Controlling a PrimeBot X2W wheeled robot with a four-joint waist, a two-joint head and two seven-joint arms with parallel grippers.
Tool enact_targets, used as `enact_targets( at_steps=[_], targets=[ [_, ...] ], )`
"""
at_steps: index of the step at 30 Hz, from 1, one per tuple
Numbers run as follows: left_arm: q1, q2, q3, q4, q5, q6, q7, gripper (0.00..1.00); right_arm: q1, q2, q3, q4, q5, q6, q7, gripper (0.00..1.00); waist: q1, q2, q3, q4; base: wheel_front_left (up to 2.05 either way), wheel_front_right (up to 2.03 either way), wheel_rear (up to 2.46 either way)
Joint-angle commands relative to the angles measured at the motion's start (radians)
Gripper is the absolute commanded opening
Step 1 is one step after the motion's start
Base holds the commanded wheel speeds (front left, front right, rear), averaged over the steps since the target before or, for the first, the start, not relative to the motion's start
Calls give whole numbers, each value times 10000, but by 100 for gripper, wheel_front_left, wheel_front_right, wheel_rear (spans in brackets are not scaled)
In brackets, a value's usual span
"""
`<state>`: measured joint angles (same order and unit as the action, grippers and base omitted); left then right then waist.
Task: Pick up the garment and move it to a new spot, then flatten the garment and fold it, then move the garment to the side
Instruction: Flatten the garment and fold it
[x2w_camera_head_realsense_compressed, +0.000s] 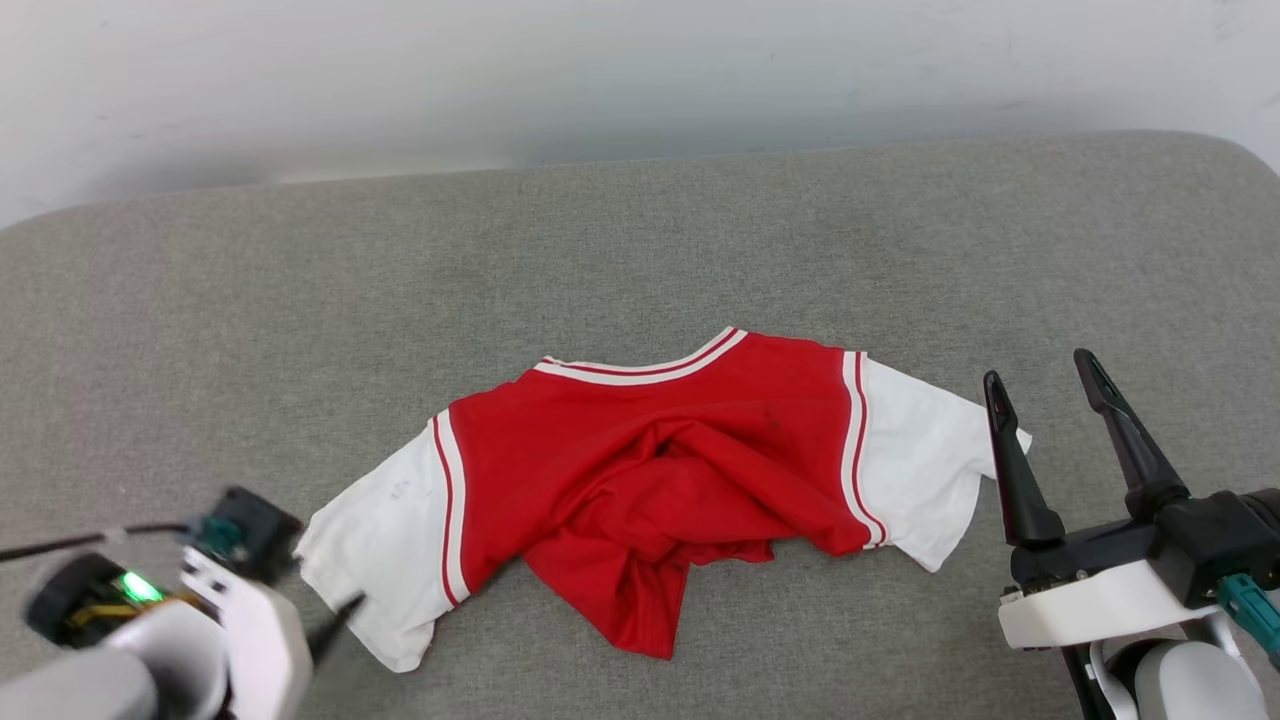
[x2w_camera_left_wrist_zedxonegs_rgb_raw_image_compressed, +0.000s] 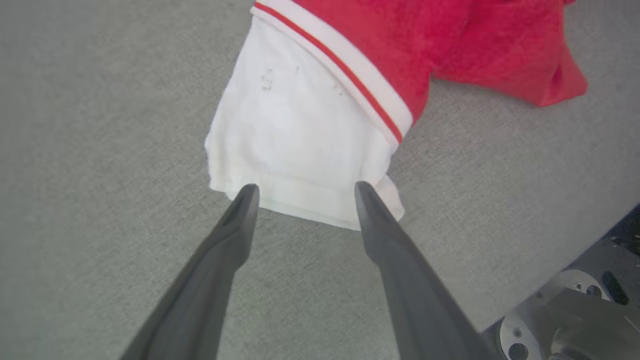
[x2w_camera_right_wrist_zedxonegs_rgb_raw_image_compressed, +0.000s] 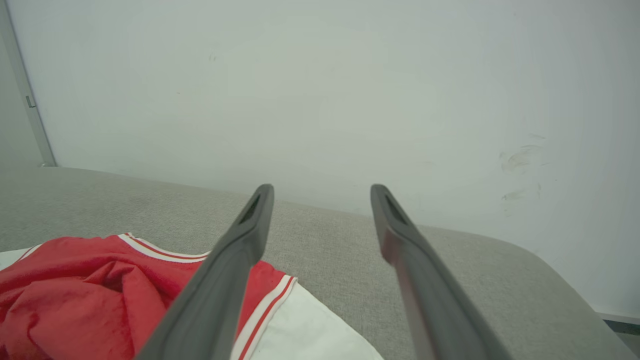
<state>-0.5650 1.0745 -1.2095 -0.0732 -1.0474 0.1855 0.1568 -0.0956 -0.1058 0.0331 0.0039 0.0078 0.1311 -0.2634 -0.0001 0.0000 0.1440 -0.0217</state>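
Surface: a wide grey surface (x2w_camera_head_realsense_compressed: 300, 300) covered in woven cloth, with a rounded far corner on the robot's right; it runs right up to the wall.
Room: a plain pale wall (x2w_camera_head_realsense_compressed: 600, 70) stands behind the surface. The right wrist view shows faint scuff marks (x2w_camera_right_wrist_zedxonegs_rgb_raw_image_compressed: 520, 160) on it and a narrow pale upright strip (x2w_camera_right_wrist_zedxonegs_rgb_raw_image_compressed: 30, 100) at its far left edge.
Garment: the garment (x2w_camera_head_realsense_compressed: 650, 470) lies near the middle of the surface, neck trim toward the wall. Its red body is bunched up in folds, and one red corner points toward the robot.
Sleeves: the left sleeve (x2w_camera_head_realsense_compressed: 385, 530) is spread flat on the robot's left and the right sleeve (x2w_camera_head_realsense_compressed: 925, 460) on its right; both are white and meet the red at striped trim.
Left gripper: the left gripper (x2w_camera_left_wrist_zedxonegs_rgb_raw_image_compressed: 305, 189) is spread wide with nothing between its fingers. Its tips are at the hem of the left sleeve, and I cannot tell whether they touch the cloth.
Right gripper: the right gripper (x2w_camera_head_realsense_compressed: 1038, 370) is also wide apart and empty. It is just beside the outer edge of the right sleeve, fingers pointing toward the wall.
Robot body: a grey metal part (x2w_camera_left_wrist_zedxonegs_rgb_raw_image_compressed: 565, 310) shows beyond the near edge of the surface.
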Motion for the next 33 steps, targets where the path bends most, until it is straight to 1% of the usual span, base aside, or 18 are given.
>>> enact_targets(
  at_steps=[1,5,8,10,14,20,24,27,28,33],
  targets=[
    [-312,340,137,-175,160,85,176,100,108,33,-14,-30,-38,-7,-18,100,1,0,24,4,0,0,0],
    [-1023,955,593,-595,117,101,568,100,-31,76,-31,-104,-45,-7,-18,100,1,0,167,-24,0,0,0],
    [-1466,1178,969,-616,-219,-36,841,100,-157,85,-23,-134,-37,-7,-18,100,1,0,337,-99,0,0,0],
    [-1716,1340,1118,-432,-403,-201,1103,100,-241,77,-17,-140,-69,-7,-18,100,1,0,481,-174,0,0,0],
    [-2022,1264,1190,135,-896,-720,1799,100,-398,54,-32,-164,-96,-7,-18,100,1,0,799,-343,0,0,0],
    [-2099,847,952,1162,-1620,-1376,2857,100,-581,66,-102,-243,-126,-7,-18,100,1,0,1269,-568,0,0,0],
    [-2020,516,745,1904,-1829,-1661,3311,100,-775,86,-82,-273,-128,-7,-18,100,1,0,1543,-722,0,0,0],
    [-1849,176,597,2466,-1895,-1804,3410,100,-864,109,-64,-258,-125,-7,-18,100,1,0,1699,-826,0,0,0],
    [-1849,176,597,2466,-1895,-1804,3410,100,-864,109,-64,-258,-125,-7,-18,100,1,0,1699,-826,0,0,0],
    [-1505,-619,-27,3344,-1676,-2106,3764,100,-953,119,-40,-197,-141,-7,-18,100,1,0,1808,-926,0,0,0]
  ],
)
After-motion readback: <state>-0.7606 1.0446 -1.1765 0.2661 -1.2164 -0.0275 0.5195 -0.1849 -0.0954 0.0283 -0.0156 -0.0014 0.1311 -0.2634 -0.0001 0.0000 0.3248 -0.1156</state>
